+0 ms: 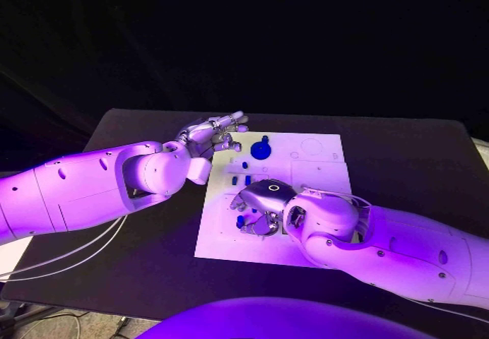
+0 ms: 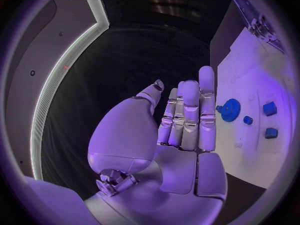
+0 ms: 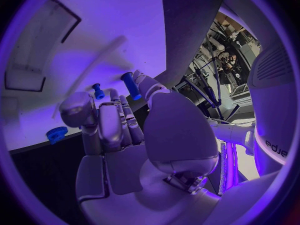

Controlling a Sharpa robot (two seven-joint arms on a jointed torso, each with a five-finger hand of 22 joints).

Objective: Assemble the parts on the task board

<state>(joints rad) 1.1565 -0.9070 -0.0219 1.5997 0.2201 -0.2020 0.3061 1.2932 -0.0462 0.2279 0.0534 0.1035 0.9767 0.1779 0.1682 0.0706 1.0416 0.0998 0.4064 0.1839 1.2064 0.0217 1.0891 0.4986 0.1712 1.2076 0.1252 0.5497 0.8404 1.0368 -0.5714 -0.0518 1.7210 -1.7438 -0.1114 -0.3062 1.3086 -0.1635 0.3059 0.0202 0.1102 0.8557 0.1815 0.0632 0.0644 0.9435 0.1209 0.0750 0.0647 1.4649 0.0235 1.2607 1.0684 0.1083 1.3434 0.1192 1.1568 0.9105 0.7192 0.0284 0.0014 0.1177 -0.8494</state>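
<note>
We see the left hand [image 1: 212,135] raised over the far left edge of the board [image 1: 306,240], palm turned sideways and down, its fingers [image 2: 199,110] straight, side by side and holding nothing. The right hand [image 1: 261,205] is held palm-down above the near left part of the board, its fingers curled downward. In the right wrist view a blue peg [image 3: 130,85] stands at its fingertips [image 3: 142,82], on the board and not pinched.

We count the blue parts as follows. One gear [image 1: 261,150] lies just beyond the left hand's fingertips, toward the middle of the board. Three small blocks [image 2: 269,108] lie between the two hands. A second peg [image 3: 98,91] stands just beside the one at the right hand's fingertips.

The board is one white plate lying on a black surface [image 1: 408,155], with faint outlines of recesses on its far right side. The room behind the surface is dark.
</note>
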